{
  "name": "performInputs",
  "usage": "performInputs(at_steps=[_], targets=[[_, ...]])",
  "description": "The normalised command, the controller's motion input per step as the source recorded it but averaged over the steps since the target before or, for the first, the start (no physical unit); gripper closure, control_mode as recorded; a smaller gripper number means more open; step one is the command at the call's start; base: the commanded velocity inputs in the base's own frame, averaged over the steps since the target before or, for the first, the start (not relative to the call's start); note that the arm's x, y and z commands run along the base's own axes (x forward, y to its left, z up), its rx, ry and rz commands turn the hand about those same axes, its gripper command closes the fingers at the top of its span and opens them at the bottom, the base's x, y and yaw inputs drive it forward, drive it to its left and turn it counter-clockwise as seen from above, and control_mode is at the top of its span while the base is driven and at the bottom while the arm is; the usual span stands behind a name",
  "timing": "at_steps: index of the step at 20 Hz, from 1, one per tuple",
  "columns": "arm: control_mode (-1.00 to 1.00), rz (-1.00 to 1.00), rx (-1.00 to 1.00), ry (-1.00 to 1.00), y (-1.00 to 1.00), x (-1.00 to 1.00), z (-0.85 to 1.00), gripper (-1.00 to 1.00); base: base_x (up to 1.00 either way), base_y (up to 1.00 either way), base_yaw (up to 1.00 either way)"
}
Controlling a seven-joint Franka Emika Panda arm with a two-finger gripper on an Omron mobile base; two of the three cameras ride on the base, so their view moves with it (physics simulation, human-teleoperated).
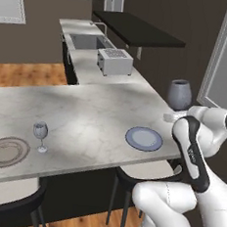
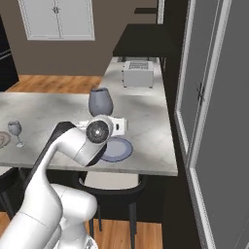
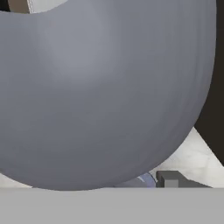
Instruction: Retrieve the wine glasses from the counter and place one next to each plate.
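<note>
One wine glass (image 1: 40,135) stands upright on the marble top just right of the beige plate (image 1: 6,152); this wine glass (image 2: 15,131) also appears at the far left of the right base view. The blue-grey plate (image 1: 144,138) lies near the front edge, and the hand (image 1: 170,117) holds a grey wine glass up above the marble top. In the hand view, the held wine glass looms right in front. One dark fingertip (image 3: 168,178) shows, with a bluish translucent sliver (image 3: 142,180) against it. That sliver is the rim of the blue-grey plate.
A toaster (image 1: 114,61) and a sink (image 1: 88,42) sit on the long counter (image 1: 90,69) behind. Stools (image 1: 144,170) stand under the near marble top. A tall grey cabinet (image 2: 214,121) rises on the right. My own arm (image 1: 193,152) hides the top's right corner.
</note>
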Motion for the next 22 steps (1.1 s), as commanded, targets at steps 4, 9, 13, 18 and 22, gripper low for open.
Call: performInputs(at_steps=[4,9,13,18,22], targets=[[-1.00,-0.31,0.00,0.01,-0.79,0.58,-0.63,1.00,0.00,0.00,0.00],[-1.00,-0.15,0.00,0.02,-0.82,0.63,-0.58,1.00,0.00,0.00,0.00],[-1.00,-0.02,0.00,0.00,-0.51,0.43,-0.52,1.00,0.00,0.00,0.00],[-1.00,0.01,0.00,0.06,-0.45,0.25,-0.45,1.00,0.00,0.00,0.00],[-1.00,0.07,0.00,0.09,-0.37,0.20,-0.41,1.00,0.00,0.00,0.00]])
